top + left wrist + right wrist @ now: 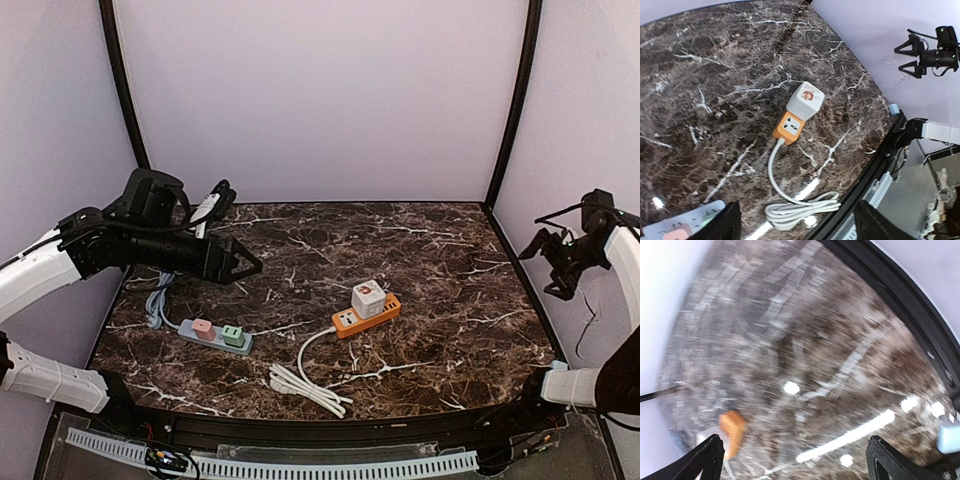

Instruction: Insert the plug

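Plug [283, 378] and its coiled white cord [320, 392] lie low and centre on the worktop [430, 250], slanting down-right. Your left pincer [252, 268] hovers up-left of it and is nearer. It and the right pincer [541, 268] gape empty.

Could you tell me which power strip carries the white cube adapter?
The orange strip, under the white cube adapter; the grey strip holds a pink plug and a green plug instead.
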